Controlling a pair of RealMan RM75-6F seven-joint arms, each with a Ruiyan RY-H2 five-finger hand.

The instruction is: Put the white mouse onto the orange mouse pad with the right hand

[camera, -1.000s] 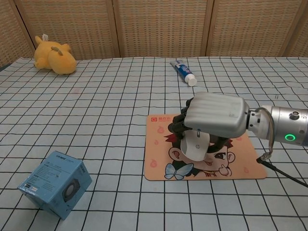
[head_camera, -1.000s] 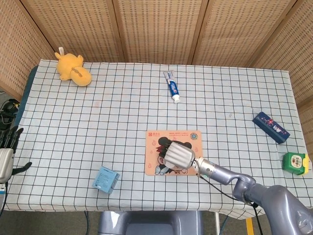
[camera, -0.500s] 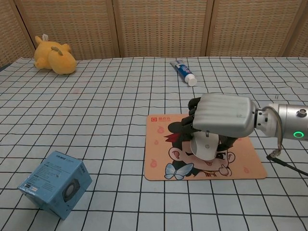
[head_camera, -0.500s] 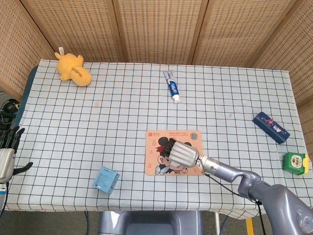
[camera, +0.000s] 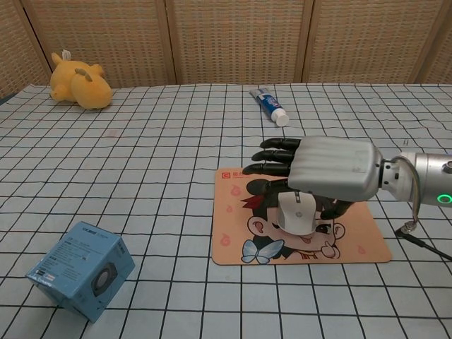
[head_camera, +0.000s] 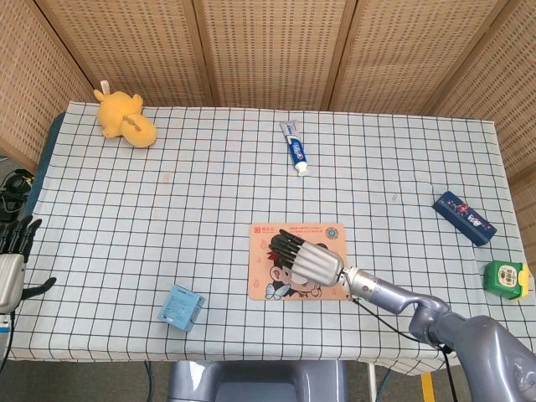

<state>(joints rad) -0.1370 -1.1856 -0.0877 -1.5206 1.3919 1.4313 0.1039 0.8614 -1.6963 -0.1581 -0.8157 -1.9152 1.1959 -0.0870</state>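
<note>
The white mouse [camera: 296,212] lies on the orange mouse pad [camera: 233,240], over its cartoon print. My right hand [camera: 328,169] hovers just above the mouse, its dark fingers [camera: 272,155] stretched out flat to the left and off the mouse. In the head view the right hand [head_camera: 306,258] covers the mouse, and only the orange mouse pad [head_camera: 264,239] shows around it. My left hand [head_camera: 10,270] hangs at the far left edge beside the table, fingers apart and holding nothing.
A light blue box [camera: 81,270] sits near the front left. A yellow plush toy [head_camera: 124,117] lies at the back left and a toothpaste tube [head_camera: 294,149] at the back middle. A dark blue box [head_camera: 463,218] and a green tape measure [head_camera: 505,278] are at the right.
My right hand's fingers have uncurled from around the mouse and now stretch out flat. The mouse has settled on the pad, slightly further right than a second ago.
</note>
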